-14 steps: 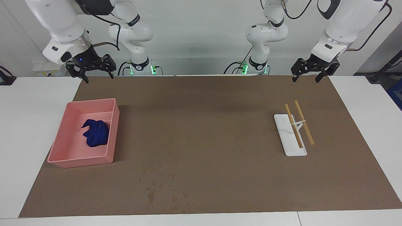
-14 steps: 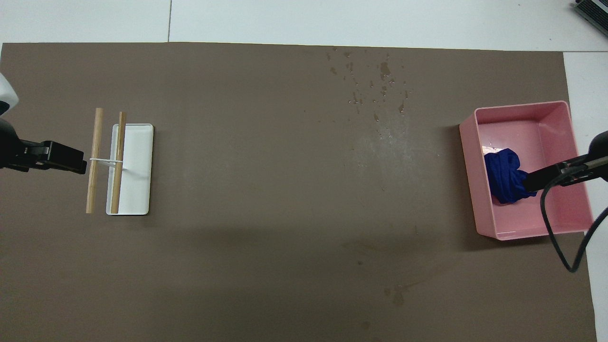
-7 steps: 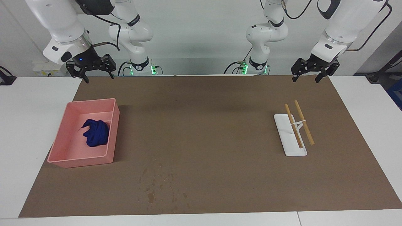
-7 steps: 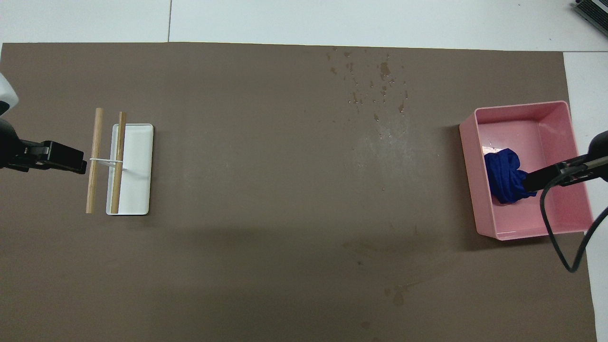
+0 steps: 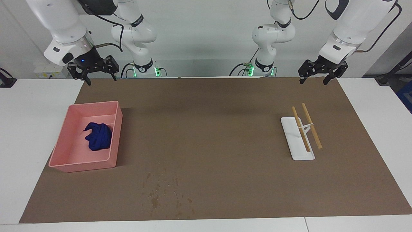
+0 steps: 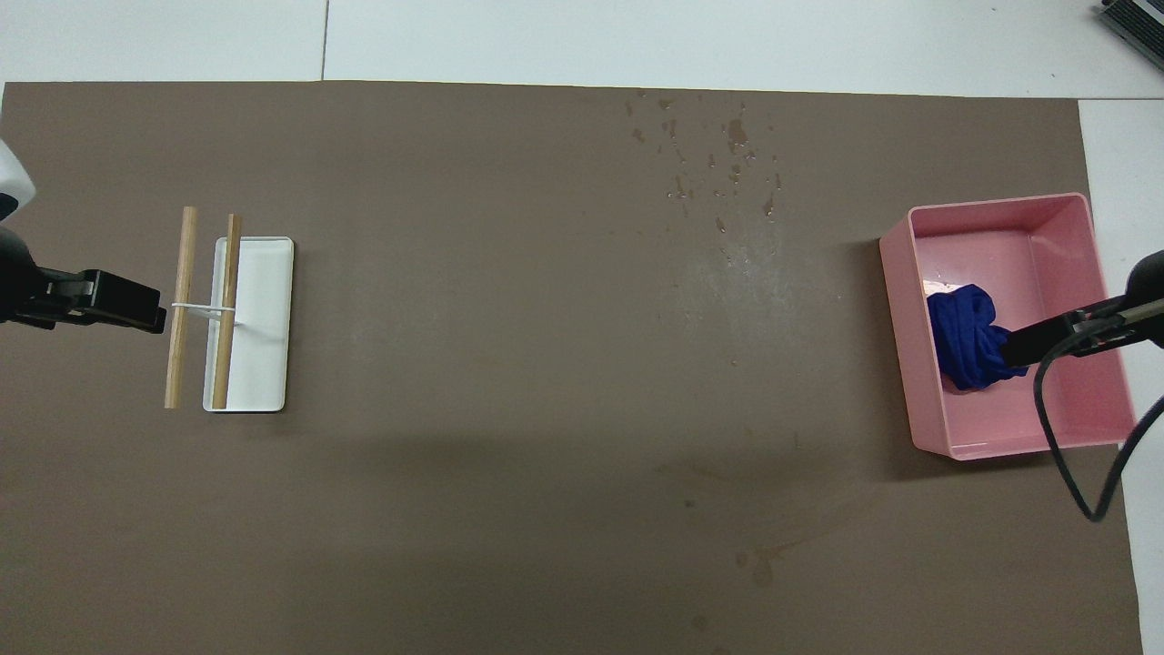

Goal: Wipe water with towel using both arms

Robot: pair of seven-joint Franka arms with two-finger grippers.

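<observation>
The deep blue towel [image 5: 97, 136] lies bundled in a pink tray [image 5: 64, 141] toward the right arm's end of the table; it also shows in the overhead view [image 6: 964, 346]. The water [image 5: 164, 190] is a patch of dark specks on the brown paper sheet, farther from the robots than the tray, and shows in the overhead view [image 6: 718, 164]. My right gripper [image 5: 101, 80] is open, raised high, apart from the towel; from above [image 6: 1011, 349] it covers the towel's edge. My left gripper [image 5: 313, 81] is open, raised over the sheet, beside the rack [image 6: 145, 314].
A white rack [image 5: 297, 140] with two wooden rods [image 5: 310, 125] stands toward the left arm's end, shown from above too [image 6: 259, 327]. The brown sheet [image 5: 209, 129] covers most of the table. A black cable [image 6: 1059, 455] hangs from the right arm.
</observation>
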